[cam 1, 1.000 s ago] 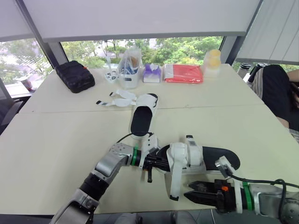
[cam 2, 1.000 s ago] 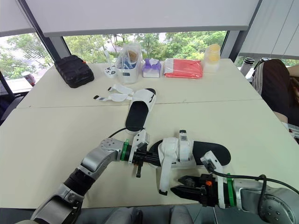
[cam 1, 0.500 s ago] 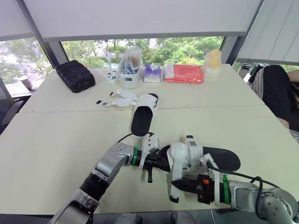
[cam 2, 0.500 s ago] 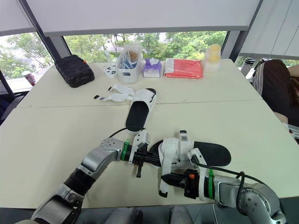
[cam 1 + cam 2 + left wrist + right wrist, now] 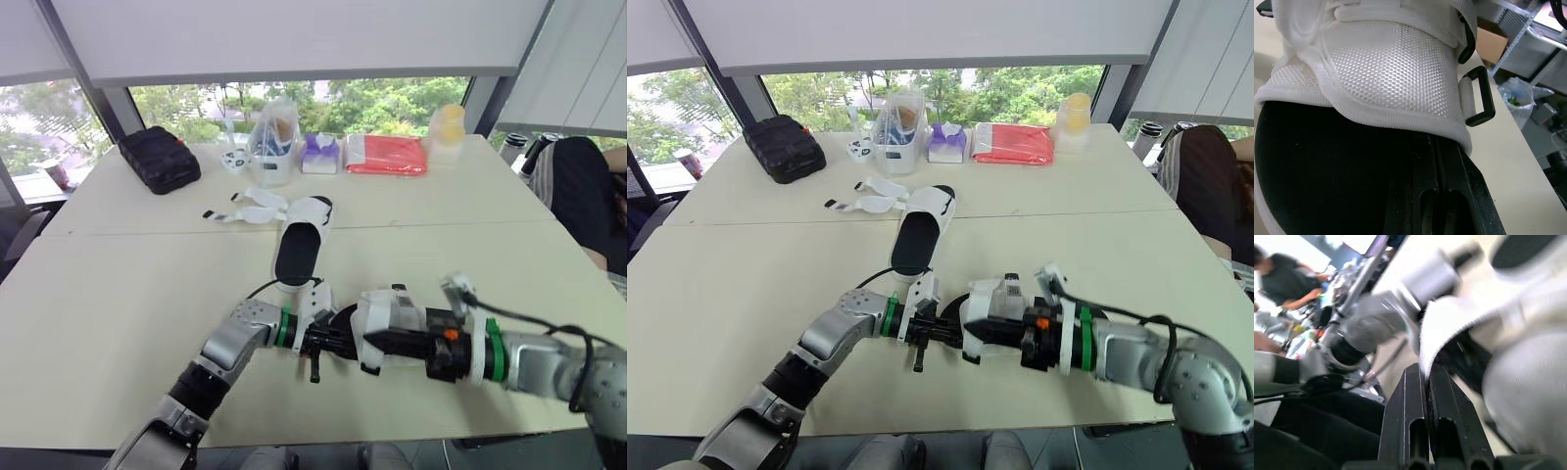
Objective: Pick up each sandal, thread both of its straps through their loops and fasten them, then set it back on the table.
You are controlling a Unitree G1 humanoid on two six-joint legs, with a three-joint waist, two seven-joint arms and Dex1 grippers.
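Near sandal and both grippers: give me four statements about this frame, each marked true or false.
1. The right gripper is shut on a white strap of the near sandal. True.
2. The far sandal has both straps fastened. False: its straps lie loose on the table.
3. The left gripper grips the near sandal. True.
4. The black bag sits beside the near sandal. False: it is at the table's far left corner.

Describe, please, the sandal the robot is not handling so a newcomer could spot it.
On the pale table, look mid-table, across the seam between its two halves. The free sandal lies flat there, its white straps splayed loose, whereas the near sandal is held by the right gripper.
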